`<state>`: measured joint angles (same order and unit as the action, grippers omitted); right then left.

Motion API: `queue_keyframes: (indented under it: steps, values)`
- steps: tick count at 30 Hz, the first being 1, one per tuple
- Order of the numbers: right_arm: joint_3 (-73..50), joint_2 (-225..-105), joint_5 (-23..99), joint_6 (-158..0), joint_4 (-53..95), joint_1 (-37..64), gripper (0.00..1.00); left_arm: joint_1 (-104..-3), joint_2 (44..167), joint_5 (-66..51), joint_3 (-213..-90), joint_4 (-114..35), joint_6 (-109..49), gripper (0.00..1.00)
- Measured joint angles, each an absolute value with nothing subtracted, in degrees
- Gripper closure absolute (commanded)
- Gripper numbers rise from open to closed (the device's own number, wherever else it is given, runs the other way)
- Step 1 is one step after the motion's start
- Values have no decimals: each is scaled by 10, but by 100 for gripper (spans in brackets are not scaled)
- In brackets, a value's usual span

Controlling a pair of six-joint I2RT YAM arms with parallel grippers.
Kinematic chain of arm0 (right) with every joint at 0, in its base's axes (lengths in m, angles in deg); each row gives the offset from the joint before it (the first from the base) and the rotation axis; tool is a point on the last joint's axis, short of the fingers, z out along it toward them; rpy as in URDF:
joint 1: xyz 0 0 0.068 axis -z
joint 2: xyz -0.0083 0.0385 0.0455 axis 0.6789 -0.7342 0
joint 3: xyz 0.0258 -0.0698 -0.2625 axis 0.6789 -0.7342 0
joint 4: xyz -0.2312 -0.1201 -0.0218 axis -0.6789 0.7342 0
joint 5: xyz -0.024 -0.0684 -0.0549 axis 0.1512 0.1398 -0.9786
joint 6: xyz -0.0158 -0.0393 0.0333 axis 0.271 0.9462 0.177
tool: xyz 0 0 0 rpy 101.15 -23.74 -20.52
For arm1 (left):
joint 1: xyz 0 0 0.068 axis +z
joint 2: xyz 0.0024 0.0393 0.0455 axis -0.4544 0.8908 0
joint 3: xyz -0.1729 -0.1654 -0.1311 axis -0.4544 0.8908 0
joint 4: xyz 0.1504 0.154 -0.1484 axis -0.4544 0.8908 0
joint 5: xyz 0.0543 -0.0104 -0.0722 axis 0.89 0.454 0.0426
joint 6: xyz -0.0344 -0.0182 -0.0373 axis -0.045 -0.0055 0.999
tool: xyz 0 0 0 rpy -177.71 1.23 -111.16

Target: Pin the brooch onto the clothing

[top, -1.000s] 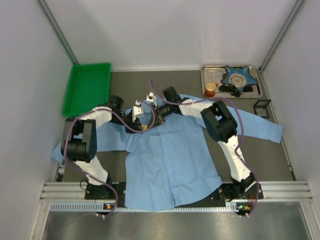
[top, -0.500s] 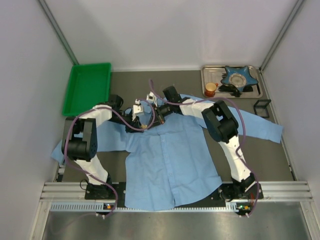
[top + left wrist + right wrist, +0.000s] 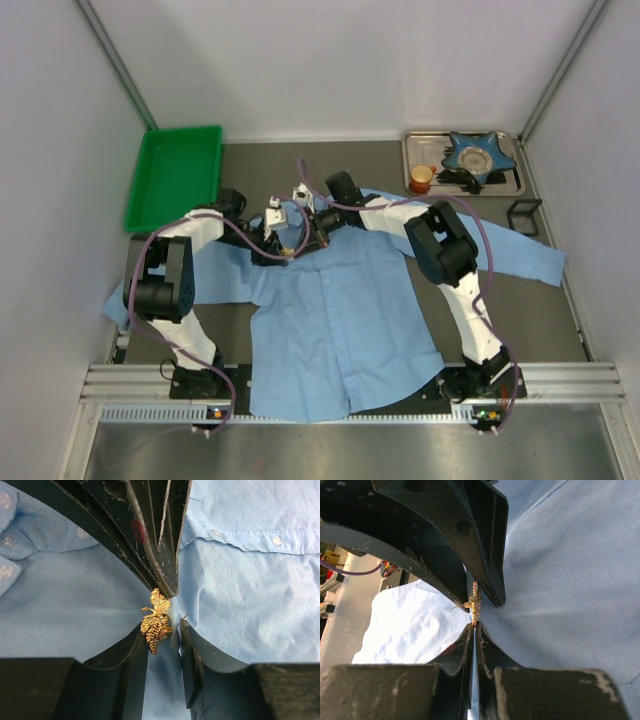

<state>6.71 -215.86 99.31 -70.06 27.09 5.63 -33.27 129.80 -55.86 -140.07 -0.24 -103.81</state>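
The shirt (image 3: 340,320) lies spread front-up on the desk (image 3: 570,330), with its hem at the near edge and its sleeves reaching toward the left and right edges. Past the chest, just short of the collar, both arms meet over the brooch (image 3: 156,622), which sits on the cloth roughly midway between those two edges. The left end effector (image 3: 162,630) is released, its jaws standing apart on either side of the brooch's lower half. The right end effector (image 3: 474,626) is clenched, tips together and touching the brooch's edge; whether they actually nip it I cannot tell. A thin pin (image 3: 459,606) juts from the brooch. The step in hand looks like seating that pin. The right should steady the ornament while the left squeezes gently, square to the pin, without dragging or bunching the thin fabric. The green tray (image 3: 175,180) in the far-left corner plays no part.
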Motion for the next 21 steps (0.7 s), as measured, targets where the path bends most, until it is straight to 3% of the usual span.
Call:
queue_keyframes:
  steps: [6,12,21]
  values:
    - [67,-2159,993,-701,271,56,100,-330,1298,-566,-1401,-2,-1037,55]
    - [67,-2159,993,-701,270,56,100,-330,1298,-569,-1401,-2,-1029,64]
    - [67,-2158,992,-700,270,56,100,-318,1298,-582,-1403,-3,-1019,68]
